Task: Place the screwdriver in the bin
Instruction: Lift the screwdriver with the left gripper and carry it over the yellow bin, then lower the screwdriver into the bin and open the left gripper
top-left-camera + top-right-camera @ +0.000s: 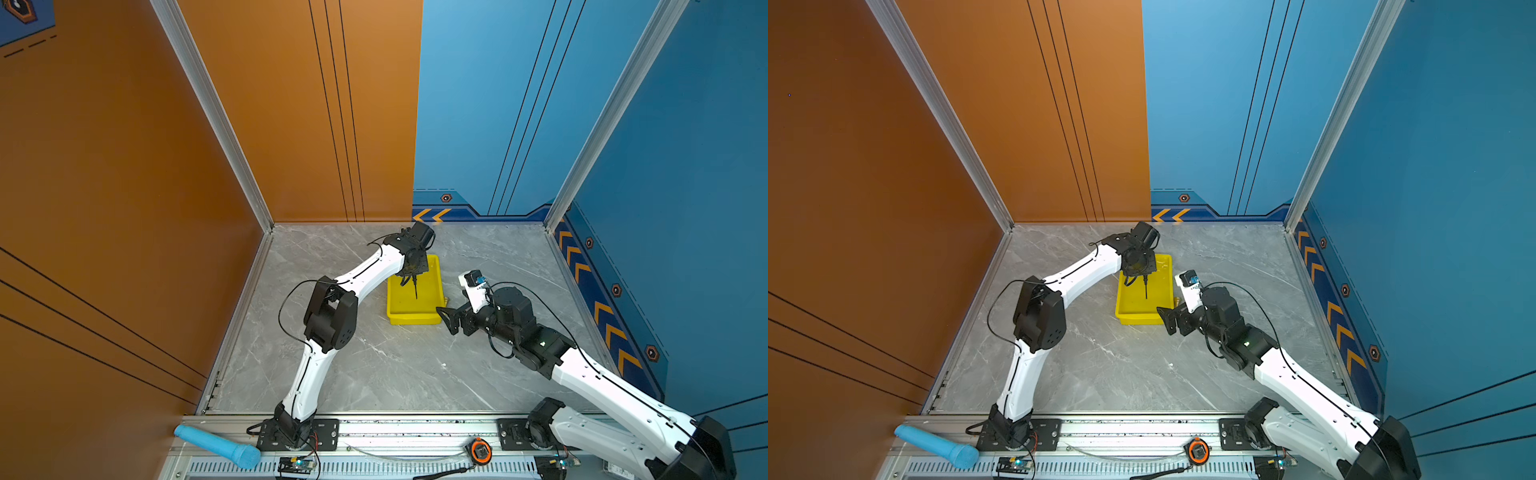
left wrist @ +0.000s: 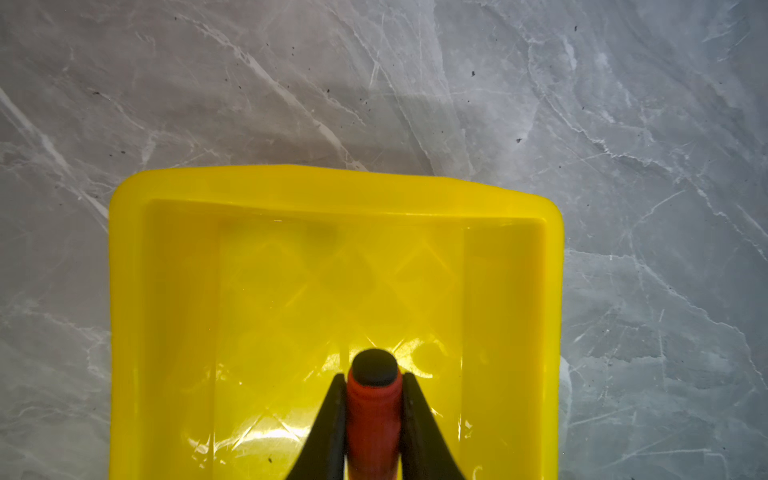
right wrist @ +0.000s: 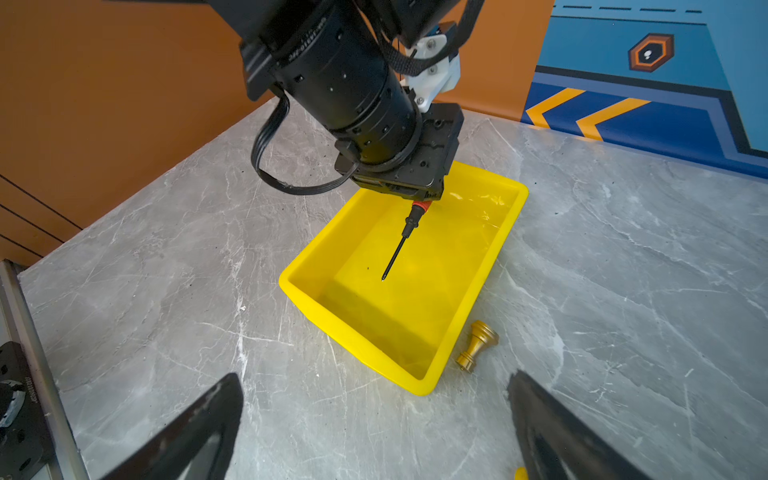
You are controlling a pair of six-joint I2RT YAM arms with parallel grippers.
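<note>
My left gripper (image 2: 374, 376) is pinching the slim red-handled screwdriver (image 3: 409, 224) over the shallow yellow plastic bin (image 3: 291, 286); my right gripper (image 3: 374, 380) is gaping, empty.

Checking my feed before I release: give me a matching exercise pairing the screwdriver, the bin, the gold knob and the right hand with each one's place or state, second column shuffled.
Column one:
1 screwdriver
2 bin
3 gold knob
4 right hand

Column two:
a open, holding nothing
b on the table, outside the bin
c clamped in the left hand, tip pointing down over the bin
d yellow, visible floor bare

Pairs: 1-c, 2-d, 3-b, 4-a
</note>
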